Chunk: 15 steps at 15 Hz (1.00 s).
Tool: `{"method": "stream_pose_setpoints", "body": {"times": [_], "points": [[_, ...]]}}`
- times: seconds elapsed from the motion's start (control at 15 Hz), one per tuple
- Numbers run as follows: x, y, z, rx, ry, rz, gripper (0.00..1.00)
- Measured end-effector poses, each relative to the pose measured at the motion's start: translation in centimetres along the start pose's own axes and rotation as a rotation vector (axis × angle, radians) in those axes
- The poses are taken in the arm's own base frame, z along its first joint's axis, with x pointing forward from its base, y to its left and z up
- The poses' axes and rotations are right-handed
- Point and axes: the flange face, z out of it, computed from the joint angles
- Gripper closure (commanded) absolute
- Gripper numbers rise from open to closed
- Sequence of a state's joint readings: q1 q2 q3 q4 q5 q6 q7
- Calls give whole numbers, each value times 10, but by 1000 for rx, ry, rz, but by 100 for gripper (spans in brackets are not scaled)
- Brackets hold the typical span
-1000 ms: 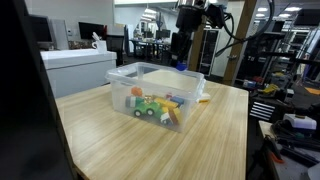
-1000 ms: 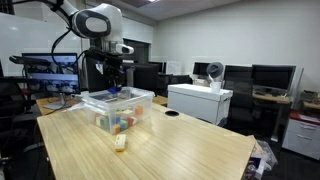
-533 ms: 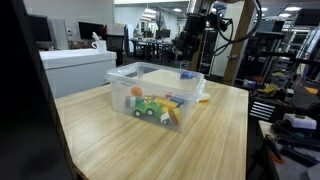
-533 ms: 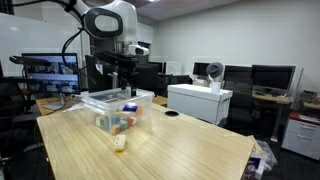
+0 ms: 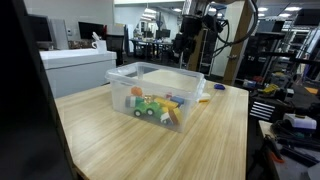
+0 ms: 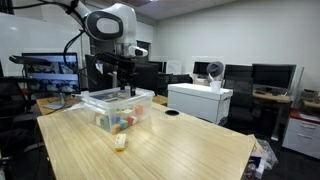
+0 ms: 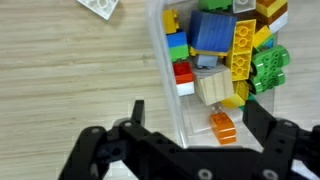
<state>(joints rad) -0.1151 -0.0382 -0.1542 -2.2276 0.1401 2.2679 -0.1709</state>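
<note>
Clear bin (image 7: 158,70) w/ blue, yellow, green, red, orange blocks (image 7: 225,45); light woodgrain table (image 7: 70,80).

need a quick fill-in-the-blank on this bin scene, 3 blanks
1. The gripper, above the bin wall, has its jaws ____.
2. The bin stands on a ____ table.
3. The green block lies ____ the bin.
Missing words: open; wooden; inside.
</note>
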Motion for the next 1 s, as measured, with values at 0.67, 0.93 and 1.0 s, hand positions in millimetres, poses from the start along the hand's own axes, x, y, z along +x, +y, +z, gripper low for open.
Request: {"method": "stream_pose_setpoints", "body": {"times": [0.67, 0.93, 1.0], "points": [[1, 191, 6, -190, -12, 300, 0], [-22, 240, 13, -291, -55, 425, 0], [-29, 250, 16, -317, -69, 455, 0]]}}
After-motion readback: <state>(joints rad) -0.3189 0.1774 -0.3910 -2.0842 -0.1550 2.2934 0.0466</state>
